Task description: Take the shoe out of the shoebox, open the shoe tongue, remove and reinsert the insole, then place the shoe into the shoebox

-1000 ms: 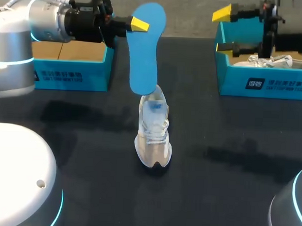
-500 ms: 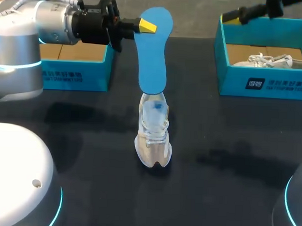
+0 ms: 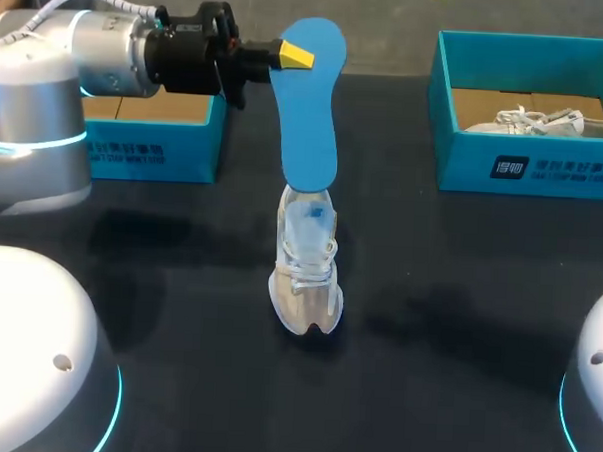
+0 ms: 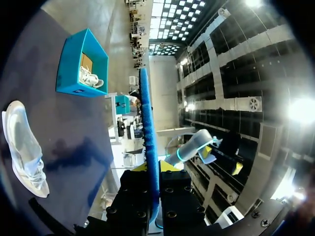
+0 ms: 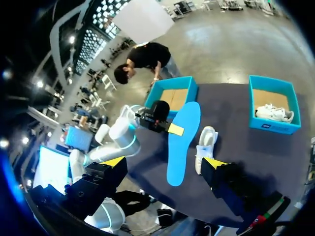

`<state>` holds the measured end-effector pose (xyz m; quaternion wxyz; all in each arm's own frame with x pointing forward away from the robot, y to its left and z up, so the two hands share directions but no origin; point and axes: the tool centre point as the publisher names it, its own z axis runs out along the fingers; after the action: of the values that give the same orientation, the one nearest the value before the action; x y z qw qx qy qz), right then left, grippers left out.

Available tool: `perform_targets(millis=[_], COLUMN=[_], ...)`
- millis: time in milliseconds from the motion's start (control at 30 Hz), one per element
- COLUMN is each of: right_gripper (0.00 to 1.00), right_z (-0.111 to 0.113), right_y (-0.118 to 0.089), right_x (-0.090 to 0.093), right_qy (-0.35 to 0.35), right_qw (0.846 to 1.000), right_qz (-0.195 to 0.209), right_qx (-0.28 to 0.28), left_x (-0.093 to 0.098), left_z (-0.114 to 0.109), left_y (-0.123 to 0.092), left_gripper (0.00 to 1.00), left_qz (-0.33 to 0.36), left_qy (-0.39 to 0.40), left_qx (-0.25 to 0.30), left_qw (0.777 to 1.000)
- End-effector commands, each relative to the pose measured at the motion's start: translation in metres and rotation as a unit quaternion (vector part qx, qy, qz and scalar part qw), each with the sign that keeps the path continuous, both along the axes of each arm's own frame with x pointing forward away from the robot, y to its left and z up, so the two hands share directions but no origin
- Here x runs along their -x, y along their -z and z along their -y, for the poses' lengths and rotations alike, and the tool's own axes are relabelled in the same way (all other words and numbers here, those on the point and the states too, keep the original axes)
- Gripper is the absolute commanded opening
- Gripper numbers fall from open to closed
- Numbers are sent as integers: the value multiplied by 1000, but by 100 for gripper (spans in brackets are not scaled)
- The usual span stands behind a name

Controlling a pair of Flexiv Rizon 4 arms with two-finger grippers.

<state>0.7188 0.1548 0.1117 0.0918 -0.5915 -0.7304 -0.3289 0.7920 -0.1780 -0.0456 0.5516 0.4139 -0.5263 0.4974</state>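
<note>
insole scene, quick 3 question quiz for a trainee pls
1. Which gripper holds the insole up in the air?
2. True or false: the shoe in the middle sits inside a box.
3. The right box holds: A) nothing B) a second shoe C) the insole.

Key: 1) the left gripper, shut on it; 2) false, it is on the bare table; 3) B.

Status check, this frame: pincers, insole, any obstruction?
Left pincer shut on insole, clear of shoe. Right pincer open, high, empty. Nothing blocking the shoe.
</note>
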Motion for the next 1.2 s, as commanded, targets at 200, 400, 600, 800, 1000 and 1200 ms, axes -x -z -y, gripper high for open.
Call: perform_targets(millis=[200, 400, 600, 800, 1000, 1200], right_gripper=[100, 100, 100, 100, 100, 100], right_z=[-25, -32, -41, -48, -52, -50], right_y=[0, 6, 10, 16, 27, 39], right_x=[-14, -24, -28, -30, -32, -31], right_qy=[76, 107, 125, 134, 137, 151], right_qw=[968, 958, 940, 935, 936, 940], right_qz=[3, -3, -21, -28, -45, -74], right_qx=[237, 266, 317, 326, 321, 298], left_x=[6, 8, 8, 8, 7, 8], left_z=[-1, -2, -2, 1, 3, 3], left_y=[0, 2, 2, 1, 1, 0], left_gripper=[0, 0, 0, 0, 0, 0], left_qz=[0, -1, -1, 0, -1, 1], left_qy=[-7, -10, -13, -11, -8, -7], left_qx=[1, 1, 1, 5, 6, 6], left_qw=[1000, 1000, 1000, 1000, 1000, 1000])
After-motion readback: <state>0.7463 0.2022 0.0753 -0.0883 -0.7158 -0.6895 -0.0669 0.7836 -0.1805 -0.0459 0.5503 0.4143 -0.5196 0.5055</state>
